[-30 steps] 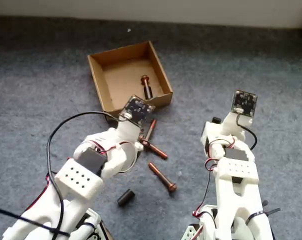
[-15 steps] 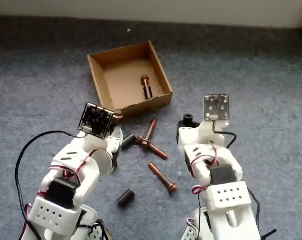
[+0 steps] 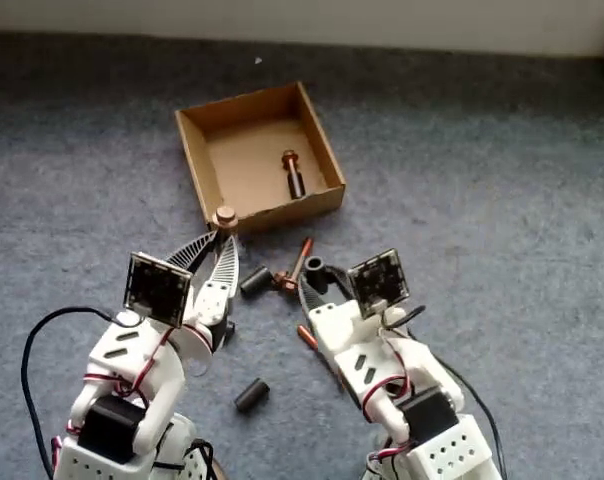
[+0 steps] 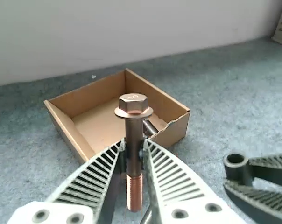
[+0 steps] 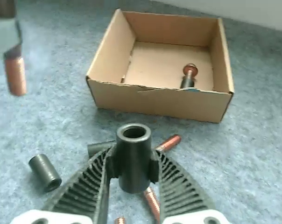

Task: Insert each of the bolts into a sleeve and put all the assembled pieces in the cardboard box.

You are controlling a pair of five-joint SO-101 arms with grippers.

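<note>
My left gripper [image 4: 133,151] is shut on a copper bolt [image 4: 133,140], held upright with its hex head up; from above the bolt's head [image 3: 223,217] shows just in front of the cardboard box [image 3: 195,160]. My right gripper [image 5: 131,172] is shut on a black sleeve [image 5: 132,156], bore facing up, and stands [image 3: 312,282] to the right of the left one. One assembled bolt and sleeve [image 3: 293,173] lies inside the box. Two black sleeves [image 3: 254,281] [image 3: 251,394] and three loose bolts [image 3: 300,262] [image 3: 307,337] lie on the carpet.
Grey carpet [image 3: 502,200] covers the whole work area, with open room to the right and left of the box. The box's front wall [image 5: 164,100] stands a short way beyond both grippers. A pale wall runs along the far edge.
The left arm drew back from the loose bolts with a bolt gripped upright. The right arm swung left with its sleeve, and the two grippers now stand close together.
</note>
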